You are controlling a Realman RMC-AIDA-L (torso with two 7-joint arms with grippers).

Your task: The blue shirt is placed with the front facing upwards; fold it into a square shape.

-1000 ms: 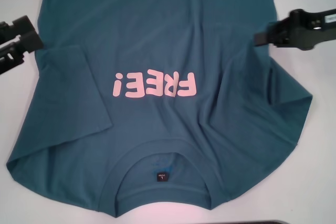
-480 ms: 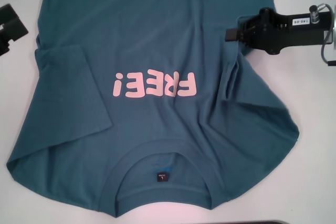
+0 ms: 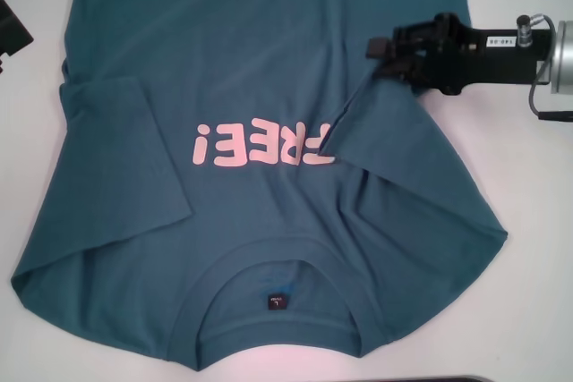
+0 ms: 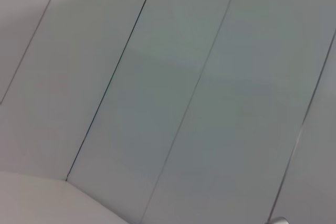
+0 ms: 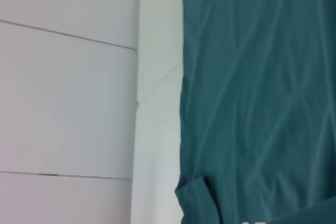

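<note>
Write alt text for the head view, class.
The right gripper pulls the shirt sleeve inward over the first letter of the pink lettering. The left gripper sits at the table's left edge.

Teal-blue shirt [image 3: 269, 87] front up, pink "FREE!" lettering, right side fold lifted over the first letter

Right end effector [image 3: 380, 49] clamped; left end effector [image 3: 11, 31] parked.

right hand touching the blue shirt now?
Touching. Head view: the right hand pinches the blue shirt at its sleeve, the fabric lifted and drawn inward over the lettering.
</note>
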